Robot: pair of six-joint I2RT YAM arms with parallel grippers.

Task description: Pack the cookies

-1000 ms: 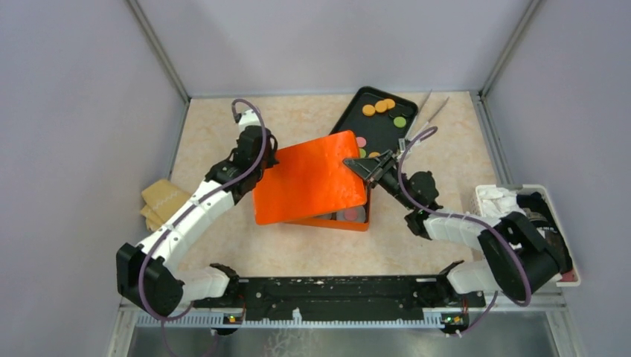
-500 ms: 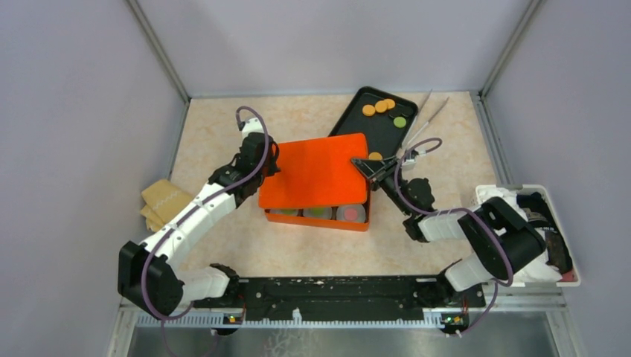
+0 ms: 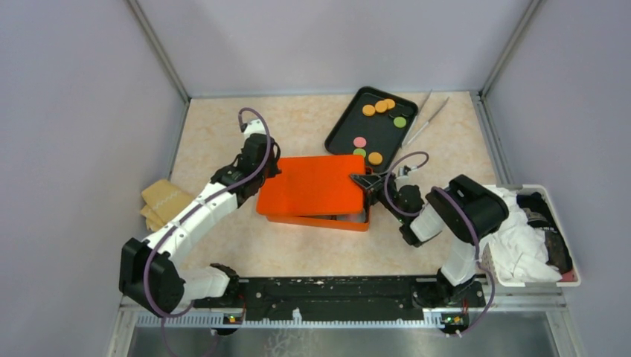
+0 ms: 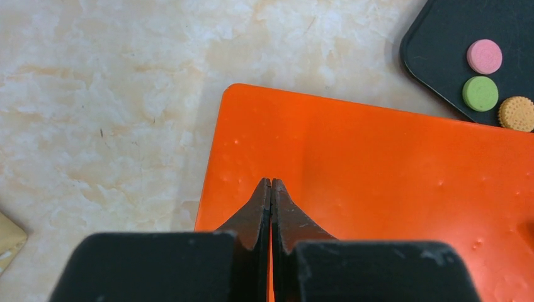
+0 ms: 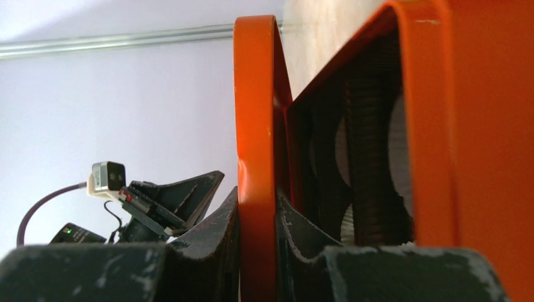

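Centre of surface: lid over box. Behind-right: tray, cookies in it. Right of tray: tongs. Far right: basket.

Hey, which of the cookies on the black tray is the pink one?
The pink cookie lies near the tray's end closest to the orange lid, beside a green cookie; all others are orange, green or black.
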